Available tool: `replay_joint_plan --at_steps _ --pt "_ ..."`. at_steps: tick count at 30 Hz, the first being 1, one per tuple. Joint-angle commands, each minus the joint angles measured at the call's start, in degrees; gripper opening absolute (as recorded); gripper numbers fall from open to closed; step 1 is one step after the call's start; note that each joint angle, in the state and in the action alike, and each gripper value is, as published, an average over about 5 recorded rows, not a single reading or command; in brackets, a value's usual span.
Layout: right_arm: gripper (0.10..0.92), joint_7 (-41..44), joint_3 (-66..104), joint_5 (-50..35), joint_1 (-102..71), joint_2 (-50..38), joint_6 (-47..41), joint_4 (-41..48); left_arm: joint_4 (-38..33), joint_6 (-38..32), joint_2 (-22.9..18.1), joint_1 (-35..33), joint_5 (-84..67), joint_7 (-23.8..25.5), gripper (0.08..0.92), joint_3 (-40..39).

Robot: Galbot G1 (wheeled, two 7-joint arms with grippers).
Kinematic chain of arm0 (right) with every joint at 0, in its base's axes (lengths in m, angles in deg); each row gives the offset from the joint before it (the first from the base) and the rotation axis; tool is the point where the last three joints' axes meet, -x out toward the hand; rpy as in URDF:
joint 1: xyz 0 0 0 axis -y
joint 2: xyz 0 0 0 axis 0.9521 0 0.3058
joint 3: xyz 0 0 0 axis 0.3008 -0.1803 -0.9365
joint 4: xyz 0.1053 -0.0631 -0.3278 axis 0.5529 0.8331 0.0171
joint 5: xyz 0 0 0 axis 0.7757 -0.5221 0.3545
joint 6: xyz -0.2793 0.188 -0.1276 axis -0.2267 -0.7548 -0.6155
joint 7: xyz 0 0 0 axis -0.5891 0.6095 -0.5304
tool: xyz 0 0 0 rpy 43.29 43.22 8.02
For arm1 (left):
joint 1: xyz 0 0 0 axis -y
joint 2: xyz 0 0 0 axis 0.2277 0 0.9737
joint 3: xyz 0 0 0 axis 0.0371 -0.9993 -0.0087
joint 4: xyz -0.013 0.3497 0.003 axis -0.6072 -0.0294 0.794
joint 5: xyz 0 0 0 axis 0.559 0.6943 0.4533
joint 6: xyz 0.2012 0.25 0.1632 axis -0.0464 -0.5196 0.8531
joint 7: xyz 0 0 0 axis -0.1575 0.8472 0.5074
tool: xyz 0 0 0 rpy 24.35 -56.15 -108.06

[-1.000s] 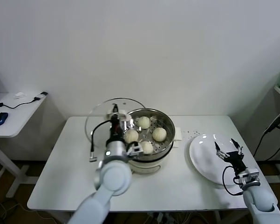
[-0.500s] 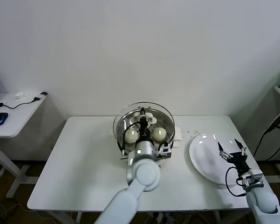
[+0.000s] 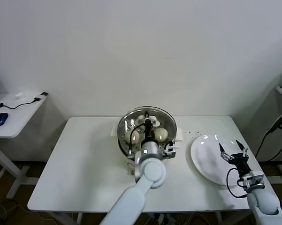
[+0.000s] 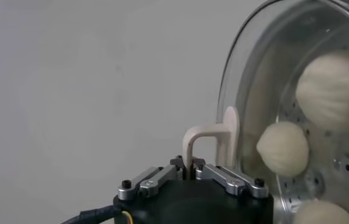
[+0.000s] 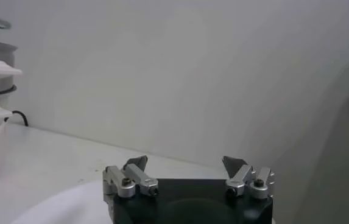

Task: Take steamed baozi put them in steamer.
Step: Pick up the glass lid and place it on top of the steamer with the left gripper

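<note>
1. The steamer [image 3: 148,136] stood near the middle of the white surface [image 3: 75,164], a shiny steel pot on a cream base; a round glass lid [image 3: 131,126] sat over its mouth.
2. The steamed baozi [image 3: 161,134] lay inside on the perforated tray, seen through the glass; two showed plainly in the head view, one to each side of the arm, and the left wrist view showed parts of four [image 4: 284,148] behind the lid [image 4: 247,91].
3. The left gripper [image 3: 149,123] hung over the centre of the pot; its jaws were pressed together on the cream handle [image 4: 214,137] of the lid, the thin loop pinched between them.
4. The left arm ran from the near edge of the surface up to the pot, hiding the front of the steamer.
5. The right gripper [image 3: 233,153] hovered above the white plate [image 3: 204,161] at the right of the surface; its jaws were spread wide with nothing between them [image 5: 186,171].
6. The plate sat well apart from the pot; a black cable [image 3: 270,129] hung off to the far right, beyond the surface.
</note>
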Motion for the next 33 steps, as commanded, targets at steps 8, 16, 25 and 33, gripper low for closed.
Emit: replay_joint_plan --at_steps 8,16,25,33 --pt "0.823 0.16 0.25 0.58 -0.01 0.57 0.18 0.29 3.41 2.82 -1.58 0.60 -1.02 -1.48 0.148 -0.04" --pt "0.823 0.51 0.78 0.82 -0.17 0.85 0.46 0.72 4.31 2.82 -2.03 0.72 -1.58 -2.33 0.148 0.61" --pt "0.823 0.91 1.23 1.03 -0.41 1.18 0.68 0.90 4.84 2.82 -1.85 0.93 -2.28 -3.22 0.148 0.22" --pt "0.823 1.12 1.53 1.17 -0.54 1.35 0.78 0.94 5.50 2.82 -2.36 0.90 -3.28 -4.29 0.148 0.23"
